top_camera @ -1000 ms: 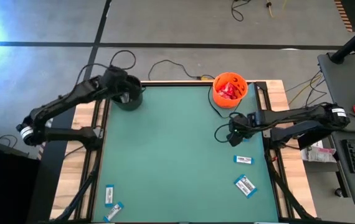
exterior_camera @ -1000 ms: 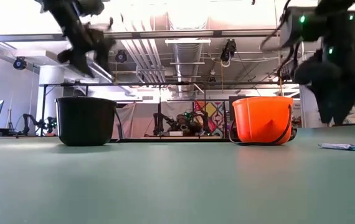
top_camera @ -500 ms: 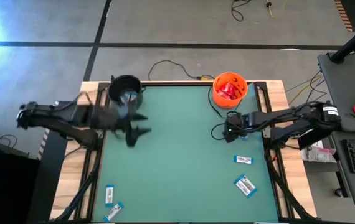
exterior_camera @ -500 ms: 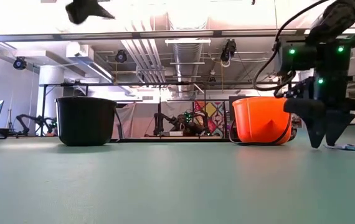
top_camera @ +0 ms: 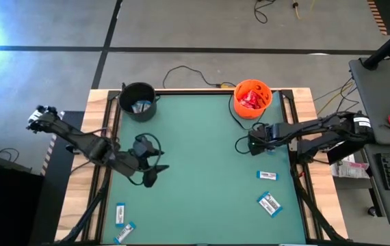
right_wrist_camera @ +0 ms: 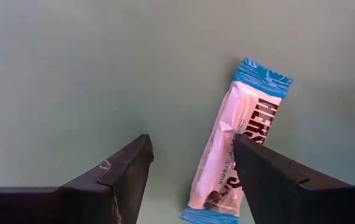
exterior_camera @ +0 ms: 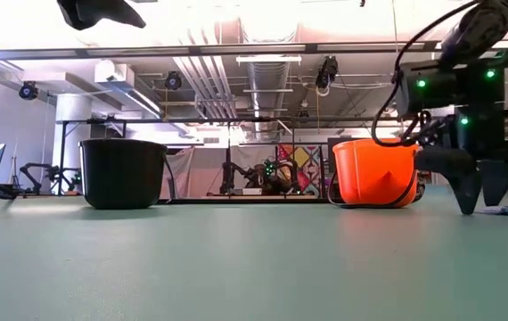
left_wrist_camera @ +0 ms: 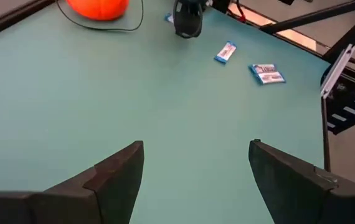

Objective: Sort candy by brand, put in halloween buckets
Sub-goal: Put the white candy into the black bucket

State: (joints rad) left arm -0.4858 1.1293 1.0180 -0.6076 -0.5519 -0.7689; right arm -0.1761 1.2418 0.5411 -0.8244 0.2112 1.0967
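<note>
Right wrist view: right hand [right_wrist_camera: 190, 174] gapes low, bar [right_wrist_camera: 236, 146] off-centre, may slip; left hand [left_wrist_camera: 196, 171] spread, empty.

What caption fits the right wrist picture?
Half-open right gripper lowered to a slim white-and-blue candy bar on the green table.

Only 1 piece of print can be read: the slim white bar with blue crimped ends [right_wrist_camera: 236, 144], lying on the green table top in the right wrist view, carries dark block letters "HERS" running along the wrapper, cut off by the gripper finger. Smaller print below it is too small to make out.
</note>
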